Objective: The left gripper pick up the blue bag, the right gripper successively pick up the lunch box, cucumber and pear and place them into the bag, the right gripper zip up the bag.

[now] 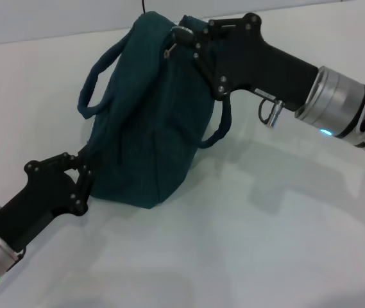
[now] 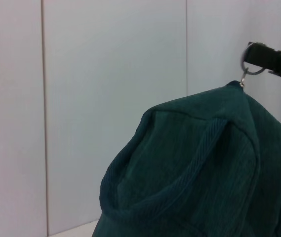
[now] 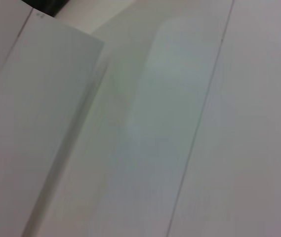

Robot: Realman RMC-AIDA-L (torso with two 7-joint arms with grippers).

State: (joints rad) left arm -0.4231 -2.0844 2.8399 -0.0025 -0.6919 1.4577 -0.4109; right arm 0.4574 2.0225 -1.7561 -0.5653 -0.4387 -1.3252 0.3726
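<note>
Both grippers meet the blue bag point(image 1: 147, 115): left gripper point(image 1: 84, 172) clamps its lower edge; right gripper point(image 1: 181, 35) seemingly pinches the zipper pull ring point(image 2: 247, 70) on top.

Both arms wear matte black gripper housings with visible screws, silver aluminium wrist rings and small green lights.

Head view is taken from above, angled forward and down over the tabletop point(image 1: 246, 256). Left wrist view is set close, low beside the blue bag point(image 2: 204, 173), facing the wall; bag shared with head view. Right wrist view is aimed only at pale panels.
</note>
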